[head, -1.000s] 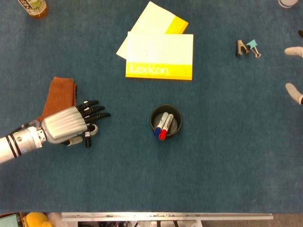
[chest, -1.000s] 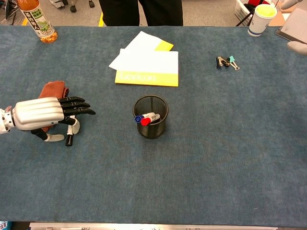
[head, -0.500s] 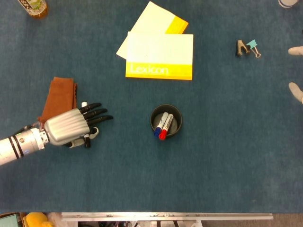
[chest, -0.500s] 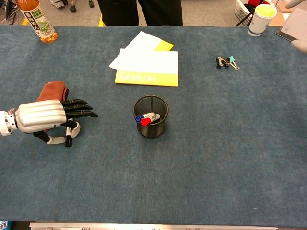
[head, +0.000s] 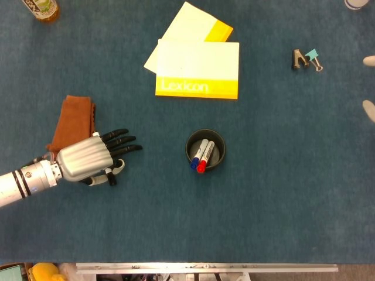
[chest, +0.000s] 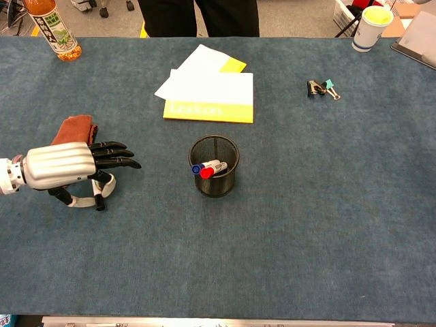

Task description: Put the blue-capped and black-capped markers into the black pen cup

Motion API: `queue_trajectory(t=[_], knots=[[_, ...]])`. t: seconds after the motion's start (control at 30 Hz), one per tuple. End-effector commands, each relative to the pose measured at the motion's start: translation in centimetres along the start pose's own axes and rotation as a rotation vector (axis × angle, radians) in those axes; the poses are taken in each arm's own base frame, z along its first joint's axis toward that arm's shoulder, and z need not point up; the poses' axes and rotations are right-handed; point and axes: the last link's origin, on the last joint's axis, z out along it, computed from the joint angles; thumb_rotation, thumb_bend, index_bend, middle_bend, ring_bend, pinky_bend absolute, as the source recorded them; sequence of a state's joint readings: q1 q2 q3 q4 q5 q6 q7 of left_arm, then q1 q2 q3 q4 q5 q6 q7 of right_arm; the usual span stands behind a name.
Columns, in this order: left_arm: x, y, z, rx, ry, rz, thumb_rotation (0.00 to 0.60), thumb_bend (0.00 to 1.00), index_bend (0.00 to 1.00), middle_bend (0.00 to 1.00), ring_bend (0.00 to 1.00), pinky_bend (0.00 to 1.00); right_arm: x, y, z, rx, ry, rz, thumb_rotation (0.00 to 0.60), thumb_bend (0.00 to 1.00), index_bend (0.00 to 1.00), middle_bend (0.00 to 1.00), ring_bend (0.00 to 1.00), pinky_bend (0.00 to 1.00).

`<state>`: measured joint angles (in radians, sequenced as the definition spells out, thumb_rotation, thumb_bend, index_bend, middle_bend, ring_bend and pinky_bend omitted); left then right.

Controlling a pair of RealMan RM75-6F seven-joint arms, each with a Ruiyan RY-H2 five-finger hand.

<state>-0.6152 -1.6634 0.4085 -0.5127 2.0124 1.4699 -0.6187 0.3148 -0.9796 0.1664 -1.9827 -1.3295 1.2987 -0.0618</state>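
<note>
The black mesh pen cup [head: 205, 150] [chest: 214, 165] stands mid-table with a blue-capped marker [head: 195, 161] [chest: 197, 168] and a red-capped marker [head: 202, 165] [chest: 207, 172] inside. My left hand [head: 88, 159] [chest: 65, 165] hovers low at the left, palm down and fingers stretched toward the cup. Under it, the thumb and a finger pinch the black-capped marker [head: 111, 179] [chest: 100, 201], of which only the cap end shows. Of my right hand [head: 370, 108], only white tips show at the right edge of the head view.
A folded brown cloth [head: 74, 119] [chest: 72, 128] lies just behind the left hand. Yellow notepads [head: 198, 69] [chest: 209, 90] sit behind the cup. Binder clips [head: 307, 59] [chest: 321, 88] lie at the back right, a bottle [chest: 51, 27] at the back left and a paper cup [chest: 372, 27] at the far right.
The left hand shifted toward the cup, its thumb curling in on the black-capped marker, which moved a little with it. The right hand withdrew further off the right edge.
</note>
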Motion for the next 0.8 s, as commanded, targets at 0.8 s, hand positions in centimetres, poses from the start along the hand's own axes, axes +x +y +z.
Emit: queue_trajectory(t=[0.8], knots=[[12.1,4.2,2.6,0.028,0.235,-0.639,0.600,0.31,0.59,0.10,0.00,0.01,-0.5,0.3,0.0,0.025,-0.017,0.021,0.600,0.25,0.29,0.09,0.00,0.00]])
